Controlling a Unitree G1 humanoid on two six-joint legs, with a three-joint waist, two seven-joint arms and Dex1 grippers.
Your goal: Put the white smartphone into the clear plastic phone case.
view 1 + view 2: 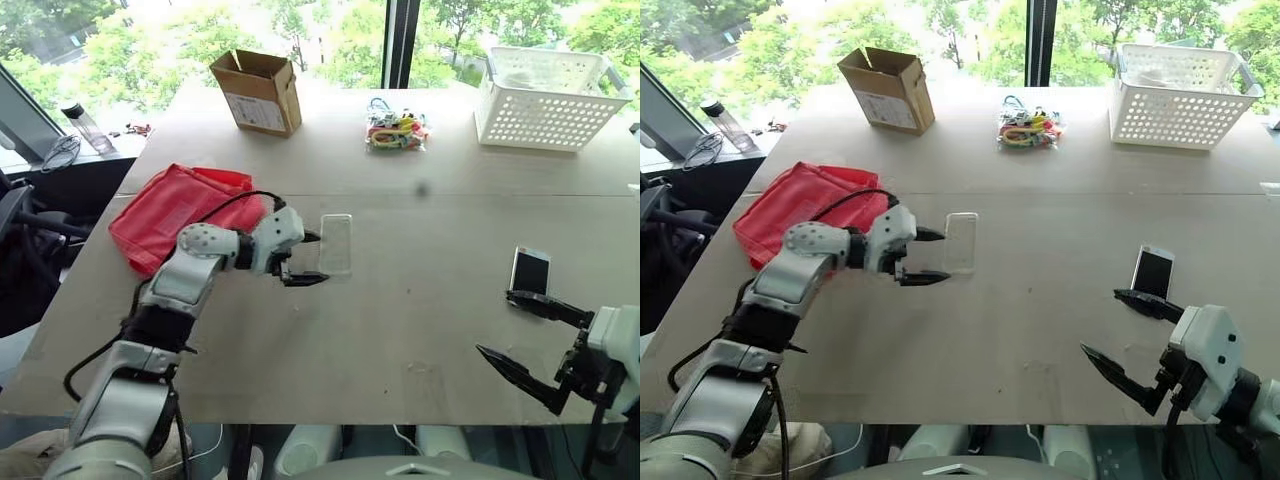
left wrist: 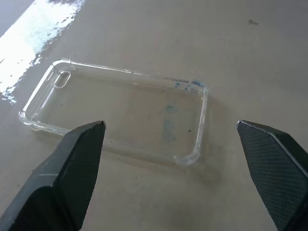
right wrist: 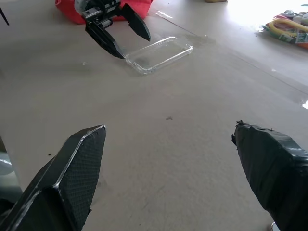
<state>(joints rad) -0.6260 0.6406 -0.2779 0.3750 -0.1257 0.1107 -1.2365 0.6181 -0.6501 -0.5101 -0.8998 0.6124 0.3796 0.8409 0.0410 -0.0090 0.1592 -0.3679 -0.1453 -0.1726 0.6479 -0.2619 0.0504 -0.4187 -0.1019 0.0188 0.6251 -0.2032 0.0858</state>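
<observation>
The clear plastic phone case (image 1: 336, 243) lies flat on the table near the middle, open side up, with nothing in it. My left gripper (image 1: 320, 258) is open just to its left, fingers spread along the case's near long edge without touching it, as the left wrist view shows over the case (image 2: 120, 113). The white smartphone (image 1: 530, 270) lies screen up at the right side of the table. My right gripper (image 1: 495, 322) is open and hovers just in front of the phone, apart from it. The right wrist view looks across the bare table to the case (image 3: 159, 54) and the left gripper (image 3: 134, 46).
A red cloth bag (image 1: 180, 225) lies just behind my left arm. At the back stand a cardboard box (image 1: 258, 92), a bundle of coloured items (image 1: 396, 130) and a white perforated basket (image 1: 550, 98). The table (image 1: 400, 340) ends close to the right gripper.
</observation>
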